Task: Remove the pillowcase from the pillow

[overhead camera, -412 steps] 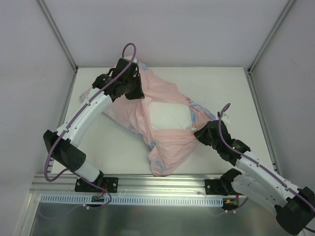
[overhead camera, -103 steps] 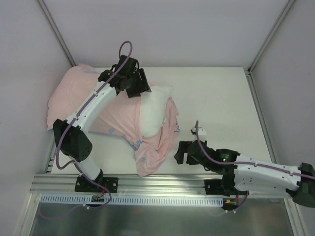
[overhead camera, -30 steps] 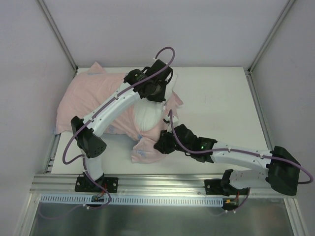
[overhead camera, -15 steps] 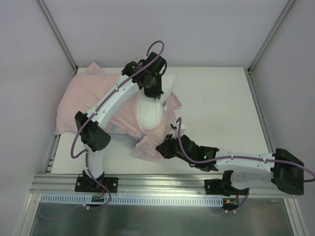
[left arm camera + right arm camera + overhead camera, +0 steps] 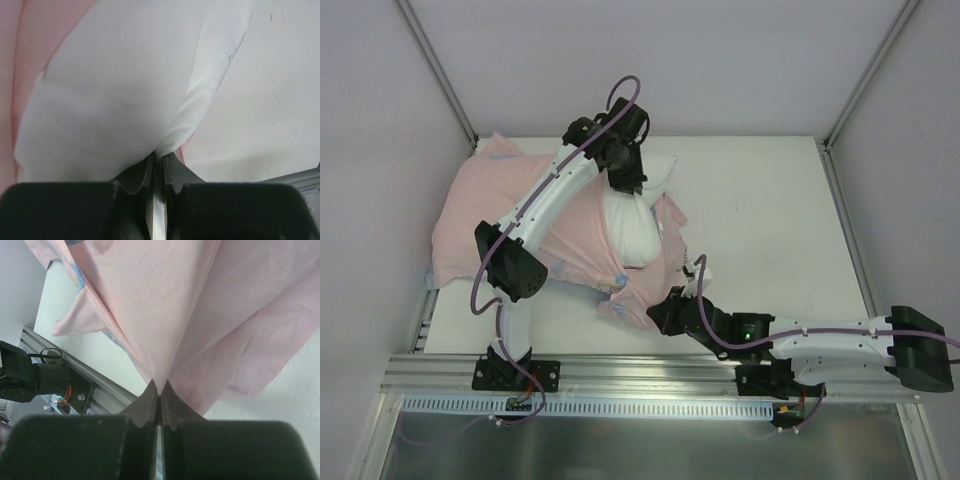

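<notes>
The plain white pillow (image 5: pixel 632 228) sticks out of the pink pillowcase (image 5: pixel 510 225) at the table's left middle. My left gripper (image 5: pixel 632 180) is shut on the pillow's far end; the left wrist view shows white fabric (image 5: pixel 125 95) pinched between its jaws (image 5: pixel 159 156). My right gripper (image 5: pixel 660 312) is shut on the pillowcase's near edge; the right wrist view shows pink cloth (image 5: pixel 200 315) pulled taut from its closed jaws (image 5: pixel 160 389). Most of the pillow stays hidden inside the pink cover.
The white table (image 5: pixel 770 210) lies bare to the right. The aluminium rail (image 5: pixel 650 372) runs along the near edge, also in the right wrist view (image 5: pixel 100 390). Grey enclosure walls stand at left, back and right.
My left gripper has drawn the pillow's end towards the back. My right gripper has pulled the pillowcase edge towards the near rail. More white pillow shows.
</notes>
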Action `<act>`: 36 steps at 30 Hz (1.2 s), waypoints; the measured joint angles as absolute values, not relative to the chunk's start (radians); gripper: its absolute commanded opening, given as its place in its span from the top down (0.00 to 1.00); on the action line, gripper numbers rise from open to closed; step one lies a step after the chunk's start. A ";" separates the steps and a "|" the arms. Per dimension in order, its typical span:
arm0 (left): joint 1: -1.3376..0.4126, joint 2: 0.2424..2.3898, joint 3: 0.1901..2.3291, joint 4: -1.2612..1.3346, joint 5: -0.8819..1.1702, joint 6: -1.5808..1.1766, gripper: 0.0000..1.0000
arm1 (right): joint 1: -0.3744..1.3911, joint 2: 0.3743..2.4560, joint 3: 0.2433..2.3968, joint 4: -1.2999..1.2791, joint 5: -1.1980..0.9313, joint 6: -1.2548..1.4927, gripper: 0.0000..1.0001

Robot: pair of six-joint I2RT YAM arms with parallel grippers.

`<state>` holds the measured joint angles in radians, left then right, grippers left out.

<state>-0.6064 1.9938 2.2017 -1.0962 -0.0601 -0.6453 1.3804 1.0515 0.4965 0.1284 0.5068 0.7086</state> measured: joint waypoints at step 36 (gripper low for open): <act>-0.624 1.871 2.089 -0.942 0.024 -0.646 1.00 | 0.944 0.490 0.581 -0.358 0.344 0.462 0.04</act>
